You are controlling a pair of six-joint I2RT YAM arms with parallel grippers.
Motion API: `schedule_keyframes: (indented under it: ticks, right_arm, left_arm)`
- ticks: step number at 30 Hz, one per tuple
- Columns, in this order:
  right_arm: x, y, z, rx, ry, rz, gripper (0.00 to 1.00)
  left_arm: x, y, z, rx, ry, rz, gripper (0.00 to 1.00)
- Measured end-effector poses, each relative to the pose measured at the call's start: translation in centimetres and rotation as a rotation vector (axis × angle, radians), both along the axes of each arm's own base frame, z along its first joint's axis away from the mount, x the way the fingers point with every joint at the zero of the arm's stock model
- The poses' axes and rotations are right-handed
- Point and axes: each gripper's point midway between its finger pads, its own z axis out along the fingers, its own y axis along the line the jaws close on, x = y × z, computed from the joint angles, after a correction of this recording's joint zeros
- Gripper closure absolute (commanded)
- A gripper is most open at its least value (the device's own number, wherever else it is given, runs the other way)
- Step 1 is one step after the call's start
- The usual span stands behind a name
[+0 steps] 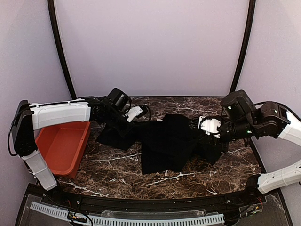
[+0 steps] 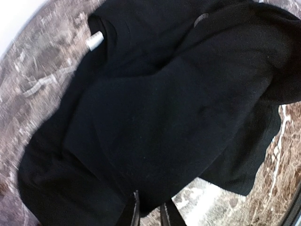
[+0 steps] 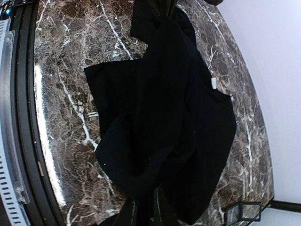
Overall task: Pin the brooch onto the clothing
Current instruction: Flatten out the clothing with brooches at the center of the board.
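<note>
Black matte cloth: the T-shirt point(image 1: 167, 141) lies crumpled on the middle of the marble table point(image 1: 117, 174), folded over itself in soft ridges. The table is a polished dark brown slab with white veins. At the shirt's left edge, the left gripper point(image 2: 149, 209) has its slim dark fingers drawn nearly together, with a fold of fabric pinched between them. At the shirt's right edge, the right gripper point(image 3: 143, 207) nips the cloth in the same narrow way. A small white label point(image 2: 94, 41) shows beside a curved opening in the shirt. Just left of the shirt sits a smooth orange-red plastic bin point(image 1: 61, 146), rectangular with rounded corners.
</note>
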Motion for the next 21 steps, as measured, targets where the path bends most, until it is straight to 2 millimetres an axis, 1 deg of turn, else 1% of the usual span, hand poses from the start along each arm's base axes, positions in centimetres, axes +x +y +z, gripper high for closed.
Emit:
schedule_keyframes:
  ticks: [1,3,4,5,6,7,8,9,11,14,15,17,18,19,20,21]
  right_arm:
    - [-0.4,0.0,-0.2,-0.009,0.006,0.013,0.66]
    - [-0.9,0.0,-0.2,-0.015,0.012,0.030,0.48]
    - [-1.0,0.0,-0.2,-0.016,0.013,0.030,0.40]
    - [-1.0,-0.1,-0.1,-0.015,0.009,0.032,0.30]
    - [-1.0,-0.2,0.0,-0.015,0.004,0.031,0.22]
    - [-0.9,-0.3,0.1,-0.016,-0.005,0.024,0.12]
    - [-0.7,-0.5,0.3,-0.016,-0.019,0.012,0.03]
    - [-0.3,-0.7,0.6,-0.012,-0.043,-0.005,0.02]
    - [0.7,-0.9,1.3,0.007,-0.102,-0.046,0.01]
    - [2.6,-1.3,2.6,0.049,-0.197,-0.119,0.01]
    - [3.6,-1.3,3.2,0.070,-0.221,-0.153,0.01]
    - [6.0,-1.5,4.1,0.100,-0.256,-0.230,0.01]
    - [7.5,-1.5,4.0,0.098,-0.260,-0.273,0.01]
    - [9.2,-1.7,4.0,0.097,-0.263,-0.318,0.01]
    - [11.1,-1.3,4.0,0.095,-0.262,-0.357,0.01]
    - [12.6,-1.7,3.8,0.091,-0.261,-0.398,0.01]
  left_arm:
    - [-0.4,0.3,-0.7,0.021,0.019,0.001,0.78]
    - [-0.8,0.9,-1.8,0.064,0.049,0.006,0.63]
    - [-0.9,1.3,-2.4,0.087,0.060,0.013,0.49]
    - [-0.8,1.7,-2.8,0.105,0.069,0.021,0.41]
    - [-0.6,2.1,-3.2,0.122,0.077,0.035,0.29]
    - [-0.4,2.6,-3.5,0.135,0.082,0.049,0.25]
    - [0.1,3.2,-3.7,0.143,0.086,0.074,0.18]
    - [0.7,3.8,-3.7,0.140,0.089,0.102,0.15]
    - [2.2,5.1,-3.2,0.124,0.087,0.165,0.04]
    - [5.0,7.1,-1.7,0.079,0.069,0.261,0.01]
    - [6.0,7.7,-0.9,0.060,0.058,0.291,0.01]
    - [7.9,8.7,0.6,0.026,0.031,0.338,0.01]
    - [8.8,9.0,1.4,0.012,0.015,0.358,0.01]
    - [9.8,9.0,2.1,0.001,-0.002,0.370,0.01]
    - [10.8,8.8,2.7,-0.009,-0.018,0.377,0.01]
    - [11.7,8.5,2.9,-0.016,-0.028,0.382,0.01]
